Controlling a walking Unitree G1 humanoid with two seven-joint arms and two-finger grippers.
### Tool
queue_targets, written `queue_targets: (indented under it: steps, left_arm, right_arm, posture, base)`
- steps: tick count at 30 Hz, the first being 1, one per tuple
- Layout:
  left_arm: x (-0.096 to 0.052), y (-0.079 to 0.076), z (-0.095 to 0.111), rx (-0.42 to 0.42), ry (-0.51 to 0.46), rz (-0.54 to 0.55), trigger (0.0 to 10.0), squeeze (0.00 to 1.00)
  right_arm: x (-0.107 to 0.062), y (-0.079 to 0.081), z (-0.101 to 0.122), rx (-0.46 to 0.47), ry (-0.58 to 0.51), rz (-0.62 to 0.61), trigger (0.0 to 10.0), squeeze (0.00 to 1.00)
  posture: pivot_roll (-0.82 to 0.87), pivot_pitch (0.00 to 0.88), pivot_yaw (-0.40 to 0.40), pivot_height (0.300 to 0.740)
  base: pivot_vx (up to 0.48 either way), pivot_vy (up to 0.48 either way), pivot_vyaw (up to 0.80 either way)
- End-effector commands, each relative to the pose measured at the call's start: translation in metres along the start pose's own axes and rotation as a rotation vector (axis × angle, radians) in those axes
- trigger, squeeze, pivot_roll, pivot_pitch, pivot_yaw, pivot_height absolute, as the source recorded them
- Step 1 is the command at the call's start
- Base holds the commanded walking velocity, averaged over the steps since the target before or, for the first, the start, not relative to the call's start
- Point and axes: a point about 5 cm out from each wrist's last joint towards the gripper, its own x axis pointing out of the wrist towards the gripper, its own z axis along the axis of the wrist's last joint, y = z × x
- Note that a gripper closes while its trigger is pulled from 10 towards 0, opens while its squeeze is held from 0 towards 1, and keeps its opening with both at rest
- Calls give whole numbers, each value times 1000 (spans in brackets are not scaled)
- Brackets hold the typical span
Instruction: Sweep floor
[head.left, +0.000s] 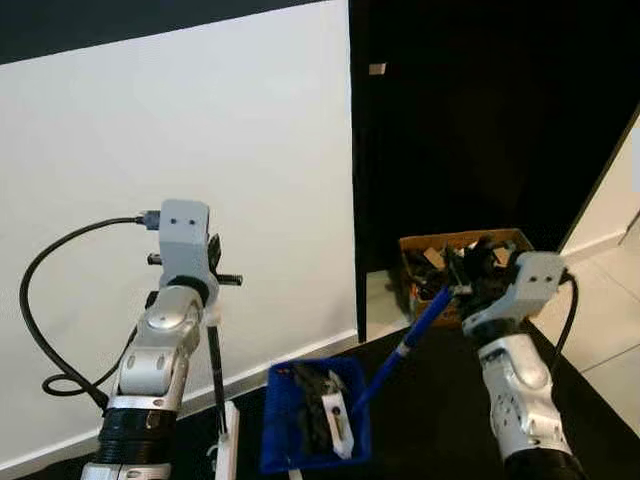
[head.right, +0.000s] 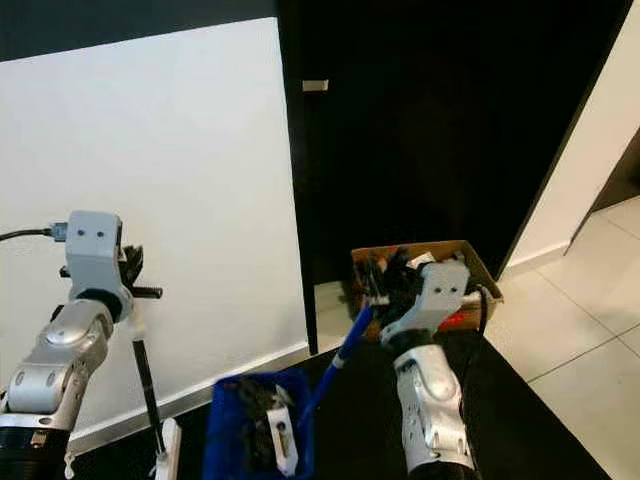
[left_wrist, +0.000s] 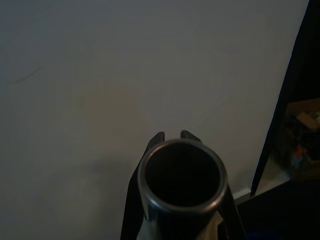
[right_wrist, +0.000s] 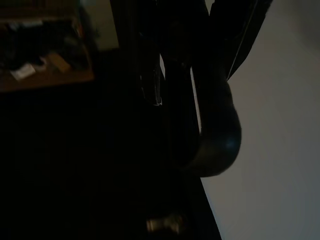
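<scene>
My left gripper (head.left: 213, 272) is raised by the white wall, shut on a thin black broom handle (head.left: 216, 370). The handle runs down to a white broom head (head.left: 228, 440) on the floor. In the left wrist view the handle's hollow top end (left_wrist: 182, 172) sits between the black fingers (left_wrist: 159, 136). My right gripper (head.left: 462, 285) is shut on the blue handle (head.left: 405, 345) of a blue dustpan (head.left: 283, 445). The dustpan rests on the dark floor between my arms and holds dark scraps and a white piece (head.left: 340, 425).
A white wall (head.left: 200, 150) stands straight ahead, with a black panel or doorway (head.left: 480, 120) to its right. An open cardboard box (head.left: 415, 243) full of clutter sits behind my right gripper. Light tiles (head.left: 610, 310) lie at the far right; the floor under me is dark.
</scene>
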Motion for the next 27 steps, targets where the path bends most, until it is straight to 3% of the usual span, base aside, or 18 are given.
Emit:
queue_targets:
  steps: [1,13,18,27]
  left_arm:
    - [-1,-2,-2,17,-10,21,10000,0]
    - [-2,-8,-6,14,-4,39,10000,0]
    - [-2,-13,-2,-29,-39,32,10000,0]
    - [0,-18,-1,-15,-43,34,10000,0]
  right_arm:
    - [4,4,3,2,-25,-4,10000,0]
    - [12,6,5,-15,-12,-2,10000,0]
    - [13,6,4,-26,-9,0,10000,0]
    - [13,5,4,-31,-6,3,10000,0]
  posture:
    - [29,62,91,740]
    - [30,65,73,740]
    - [24,68,68,740]
    - [19,70,66,740]
  base:
    - [0,0,0]
    - [0,0,0]
    - [0,0,0]
    - [0,0,0]
